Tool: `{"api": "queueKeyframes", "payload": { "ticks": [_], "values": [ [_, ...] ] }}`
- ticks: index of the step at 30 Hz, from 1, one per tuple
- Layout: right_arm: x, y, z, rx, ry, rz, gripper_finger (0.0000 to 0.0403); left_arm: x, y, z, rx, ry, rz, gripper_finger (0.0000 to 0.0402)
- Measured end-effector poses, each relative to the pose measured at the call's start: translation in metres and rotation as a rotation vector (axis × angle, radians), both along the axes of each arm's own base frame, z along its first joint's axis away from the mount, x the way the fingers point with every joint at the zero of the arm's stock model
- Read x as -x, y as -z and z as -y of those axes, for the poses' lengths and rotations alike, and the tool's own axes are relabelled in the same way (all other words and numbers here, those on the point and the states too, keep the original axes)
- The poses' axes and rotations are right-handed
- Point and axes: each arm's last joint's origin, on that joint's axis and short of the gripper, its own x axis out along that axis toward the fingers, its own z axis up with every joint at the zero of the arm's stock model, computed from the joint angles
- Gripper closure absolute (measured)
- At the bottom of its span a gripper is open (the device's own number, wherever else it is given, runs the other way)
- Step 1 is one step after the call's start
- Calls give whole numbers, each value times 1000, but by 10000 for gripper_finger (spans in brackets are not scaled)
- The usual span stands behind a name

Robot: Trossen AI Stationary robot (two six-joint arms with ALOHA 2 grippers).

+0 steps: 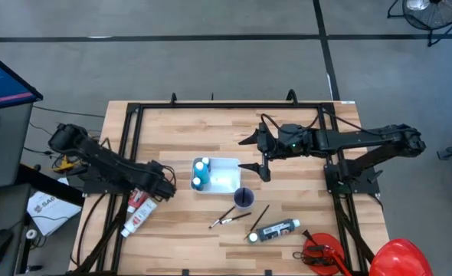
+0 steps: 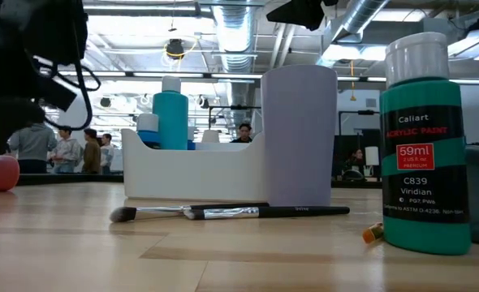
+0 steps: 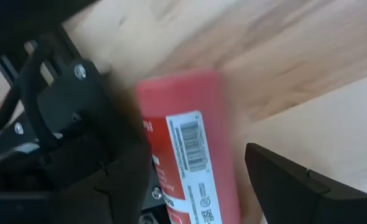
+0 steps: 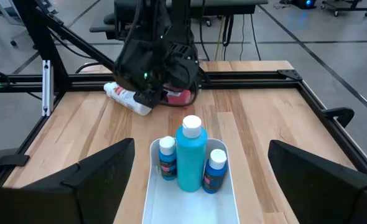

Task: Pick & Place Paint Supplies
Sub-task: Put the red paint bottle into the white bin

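straddling the red tube (image 3: 190, 155), the left gripper (image 1: 162, 184) has parted fingers, not yet clamped; it should center, then close squarely on the body. the right gripper (image 1: 255, 170) hangs spread above the white tray (image 4: 190, 205), which holds three blue bottles (image 4: 190, 155) between its fingers.

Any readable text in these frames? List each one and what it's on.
On the green paint bottle, low view:
"Caliart"
"ACRYLIC PAINT"
"59ml"
"C839"
"Viridian"
Smaller lines on that label: too small to read.
Red tube in the left wrist view: barcode and print, blurred, unreadable.
Blue bottles in the white tray: labels unreadable.
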Motion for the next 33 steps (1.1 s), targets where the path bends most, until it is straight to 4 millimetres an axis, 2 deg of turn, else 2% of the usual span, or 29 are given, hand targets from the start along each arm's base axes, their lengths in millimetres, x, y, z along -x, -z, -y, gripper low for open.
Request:
{"api": "queueKeyframes", "payload": {
  "ticks": [5,8,12,16,22,33],
  "values": [
    [0,0,0,-1,0,0,39,-5,8,-2,25,-36,-32,154],
    [0,0,0,-7,3,0,39,-9,20,0,109,-22,43,160],
    [0,0,0,-7,3,-1,39,-5,33,1,188,-4,104,168],
    [0,0,0,-7,3,0,39,-1,33,-2,169,10,143,172],
    [0,0,0,-7,3,3,39,-1,22,-5,110,51,283,174],
    [0,0,0,-7,3,4,39,-4,19,-13,46,93,323,174]
  ]
}}
